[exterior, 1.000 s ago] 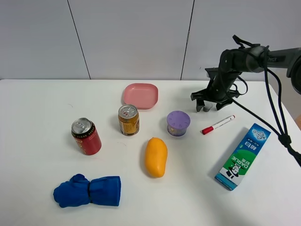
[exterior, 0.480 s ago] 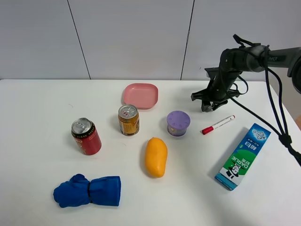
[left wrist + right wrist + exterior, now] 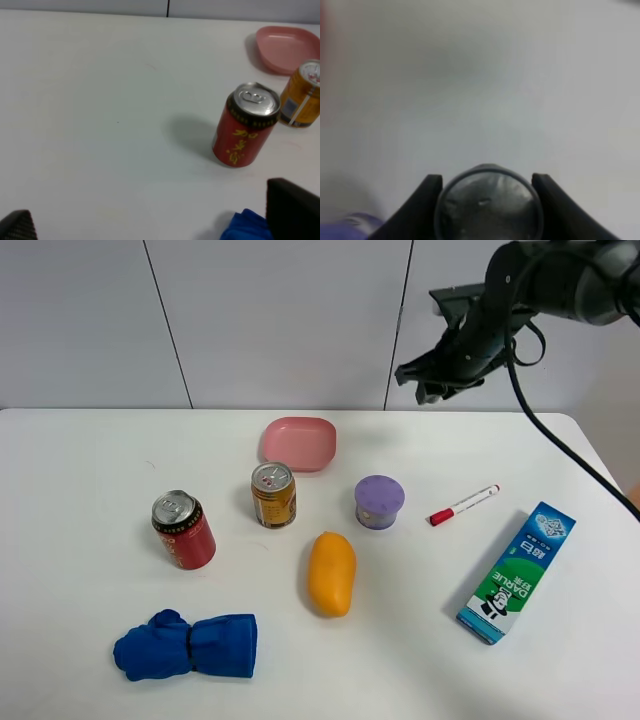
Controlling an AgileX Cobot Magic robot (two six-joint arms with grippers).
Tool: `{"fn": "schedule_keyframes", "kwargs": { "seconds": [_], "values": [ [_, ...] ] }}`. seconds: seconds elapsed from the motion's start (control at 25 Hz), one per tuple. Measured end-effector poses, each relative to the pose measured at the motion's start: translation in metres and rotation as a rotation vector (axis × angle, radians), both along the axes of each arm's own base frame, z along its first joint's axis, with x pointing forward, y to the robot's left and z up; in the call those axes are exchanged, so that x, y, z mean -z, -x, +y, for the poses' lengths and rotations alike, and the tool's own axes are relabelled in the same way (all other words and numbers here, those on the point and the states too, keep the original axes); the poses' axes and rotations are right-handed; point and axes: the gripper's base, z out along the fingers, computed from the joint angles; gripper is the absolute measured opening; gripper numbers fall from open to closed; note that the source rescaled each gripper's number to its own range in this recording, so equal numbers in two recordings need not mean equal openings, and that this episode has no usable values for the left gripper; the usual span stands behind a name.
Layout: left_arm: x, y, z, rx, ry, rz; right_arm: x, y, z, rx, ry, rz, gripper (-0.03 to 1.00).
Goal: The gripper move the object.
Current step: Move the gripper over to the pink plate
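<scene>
Right claw (image 3: 436,390) aloft around object (image 3: 488,205)

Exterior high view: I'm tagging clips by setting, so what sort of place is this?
Likely a robot manipulation lab: a white table against plain wall panels, with unrelated props spread out, like a red can, mango and toothpaste box.

Layout on the table (image 3: 80,470), seen from high up. The plate (image 3: 298,443) lies at upper centre, with the centre can (image 3: 273,494) just before it and the left can (image 3: 183,530) to that can's lower left. The tub (image 3: 379,502) stands right of the centre can, and the marker (image 3: 464,505) lies further right. The box (image 3: 518,572) is at lower right, the mango (image 3: 331,573) at centre and the cloth bundle (image 3: 186,645) at lower left. The right gripper (image 3: 437,390), at upper right and clear of the table, has the cap (image 3: 487,205) between its fingers.
</scene>
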Motion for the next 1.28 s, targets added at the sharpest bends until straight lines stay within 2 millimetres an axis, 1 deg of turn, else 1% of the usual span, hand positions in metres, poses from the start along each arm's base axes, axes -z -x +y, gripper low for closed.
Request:
{"fn": "schedule_keyframes", "kwargs": {
  "seconds": [0.08, 0.12, 0.32, 0.36, 0.44, 0.56, 0.68, 0.8, 0.92, 1.04, 1.08, 1.24, 1.28],
  "values": [
    [0.000, 0.000, 0.000, 0.000, 0.000, 0.000, -0.016, 0.004, 0.021, -0.055, -0.014, -0.042, 0.00],
    [0.000, 0.000, 0.000, 0.000, 0.000, 0.000, -0.025, 0.006, 0.035, -0.086, -0.033, -0.067, 0.00],
    [0.000, 0.000, 0.000, 0.000, 0.000, 0.000, -0.056, 0.012, 0.088, -0.189, -0.111, -0.153, 0.00],
    [0.000, 0.000, 0.000, 0.000, 0.000, 0.000, -0.066, 0.018, 0.112, -0.243, -0.130, -0.190, 0.00],
    [0.000, 0.000, 0.000, 0.000, 0.000, 0.000, -0.074, 0.023, 0.131, -0.290, -0.141, -0.215, 0.00],
    [0.000, 0.000, 0.000, 0.000, 0.000, 0.000, -0.075, 0.034, 0.166, -0.377, -0.145, -0.226, 0.00],
    [0.000, 0.000, 0.000, 0.000, 0.000, 0.000, -0.066, 0.042, 0.195, -0.440, -0.143, -0.204, 0.00],
    [0.000, 0.000, 0.000, 0.000, 0.000, 0.000, -0.043, 0.045, 0.217, -0.481, -0.123, -0.144, 0.00],
    [0.000, 0.000, 0.000, 0.000, 0.000, 0.000, -0.015, 0.042, 0.229, -0.495, -0.106, -0.088, 0.00],
    [0.000, 0.000, 0.000, 0.000, 0.000, 0.000, 0.011, 0.039, 0.236, -0.498, -0.099, -0.037, 0.00],
    [0.000, 0.000, 0.000, 0.000, 0.000, 0.000, 0.011, 0.039, 0.236, -0.498, -0.099, -0.037, 0.00],
    [0.000, 0.000, 0.000, 0.000, 0.000, 0.000, 0.035, 0.034, 0.242, -0.501, -0.106, -0.013, 0.00],
    [0.000, 0.000, 0.000, 0.000, 0.000, 0.000, 0.044, 0.031, 0.244, -0.497, -0.112, -0.021, 0.00]
  ]
}}
